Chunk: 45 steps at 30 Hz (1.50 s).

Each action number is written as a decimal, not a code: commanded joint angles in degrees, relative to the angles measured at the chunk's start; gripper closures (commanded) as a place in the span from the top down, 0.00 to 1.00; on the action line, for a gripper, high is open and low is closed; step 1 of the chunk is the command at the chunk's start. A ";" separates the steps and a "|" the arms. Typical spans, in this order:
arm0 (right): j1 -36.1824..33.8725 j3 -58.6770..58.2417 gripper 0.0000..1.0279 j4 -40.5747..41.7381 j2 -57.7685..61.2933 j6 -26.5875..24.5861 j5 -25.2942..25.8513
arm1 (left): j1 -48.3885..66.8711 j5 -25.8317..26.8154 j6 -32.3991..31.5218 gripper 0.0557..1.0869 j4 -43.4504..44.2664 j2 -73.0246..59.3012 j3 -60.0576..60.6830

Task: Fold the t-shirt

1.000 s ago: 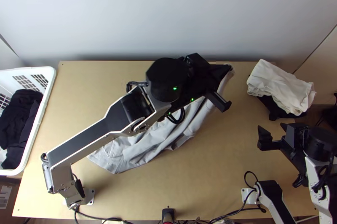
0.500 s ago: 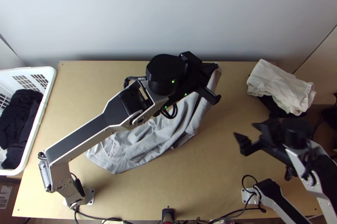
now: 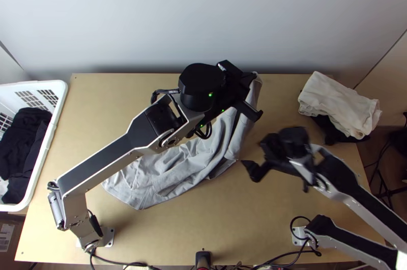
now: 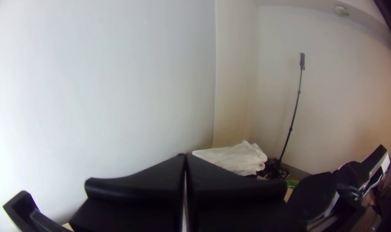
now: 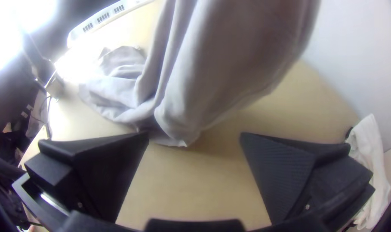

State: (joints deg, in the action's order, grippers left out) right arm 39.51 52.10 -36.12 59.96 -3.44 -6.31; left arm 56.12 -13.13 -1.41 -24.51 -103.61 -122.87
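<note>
one grey t-shirt (image 3: 178, 171) hangs bunched from the closed left gripper (image 4: 186, 157), upper centre; spreading appears in hand, so the open right gripper (image 5: 195, 135) should next grasp its hanging edge.

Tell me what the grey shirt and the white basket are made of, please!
The grey shirt looks like soft, matt cloth, maybe cotton: it droops in floppy folds. The white basket is probably hard, smooth plastic, because its rim keeps a stiff, rounded shape and neat little slots run through its side.
</note>
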 commanded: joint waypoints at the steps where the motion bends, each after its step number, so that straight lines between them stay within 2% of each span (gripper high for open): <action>1: 4.00 -0.59 0.96 8.52 10.00 0.89 -0.02 | 0.13 -0.67 1.59 0.04 0.61 -0.54 -0.27; 6: 4.00 0.02 0.90 12.12 13.95 1.60 -0.02 | 0.13 -1.38 2.11 0.04 1.13 -0.89 -0.35; 8: 3.91 0.11 0.72 12.65 14.92 1.68 -0.02 | 0.13 -1.38 2.20 0.04 1.13 -0.89 -0.35; 13: 1.98 0.20 0.16 12.74 14.92 1.16 -0.02 | -0.92 -1.38 2.73 0.04 1.13 -0.54 -0.53; 14: 1.27 0.46 0.07 12.21 14.39 0.98 -0.02 | -1.45 -1.29 2.73 0.04 1.13 -0.27 -0.53; 15: 0.22 0.73 0.03 11.42 13.78 0.63 -0.02 | -1.98 -1.29 2.73 0.04 1.05 -0.01 -0.53; 23: -8.31 6.70 0.03 3.60 8.41 -3.50 -0.02 | -7.95 -1.20 1.76 0.04 -1.06 3.59 0.26; 33: -12.08 21.56 0.03 -2.47 6.66 -3.50 0.50 | -11.38 -1.29 3.08 0.04 -1.85 13.09 6.06; 38: -12.35 31.40 0.03 -3.26 6.83 -3.94 4.55 | -12.44 -1.38 6.33 0.04 -1.15 19.24 9.93; 45: -12.26 40.45 0.03 -2.11 6.57 -7.19 9.91 | -15.25 -1.64 11.25 0.04 4.56 25.30 11.34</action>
State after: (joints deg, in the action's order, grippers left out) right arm 27.62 83.55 -38.65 66.74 -8.29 -0.58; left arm 43.29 -14.44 6.09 -23.68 -84.07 -113.43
